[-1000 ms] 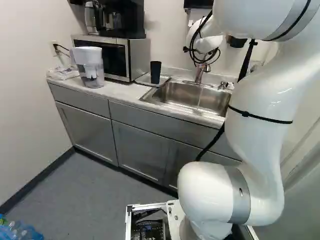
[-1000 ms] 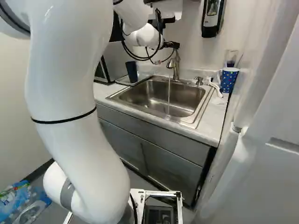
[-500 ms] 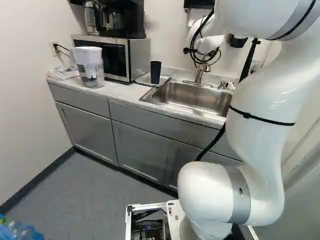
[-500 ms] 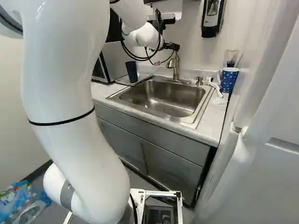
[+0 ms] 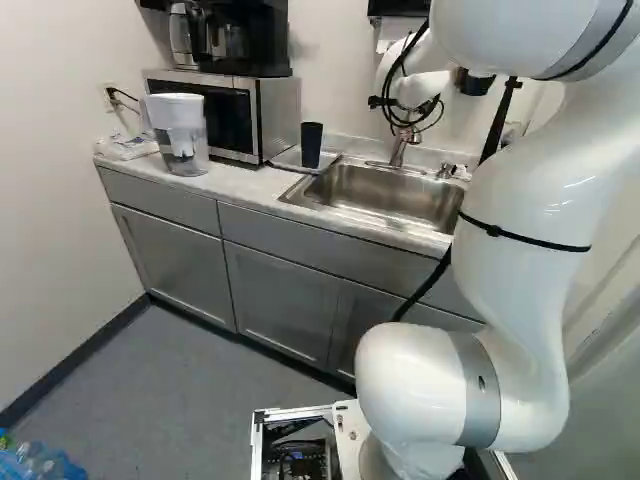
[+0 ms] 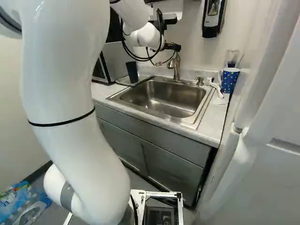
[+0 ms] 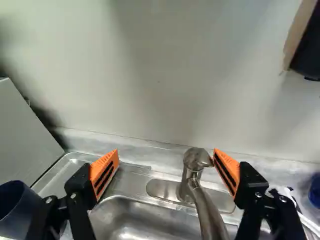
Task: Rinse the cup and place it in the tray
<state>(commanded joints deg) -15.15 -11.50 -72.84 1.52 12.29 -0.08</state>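
The cup (image 6: 132, 71) stands left of the gripper (image 6: 173, 46).

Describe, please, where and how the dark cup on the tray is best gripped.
The dark cup is probably best gripped around its upper body, coming from the front of the counter: it stands upright on the tray, tall and narrow, with the microwave close on one side.

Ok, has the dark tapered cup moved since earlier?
No. In the left base view, the cup stands at the same spot on the shallow tray, between the silver microwave and steel sink.
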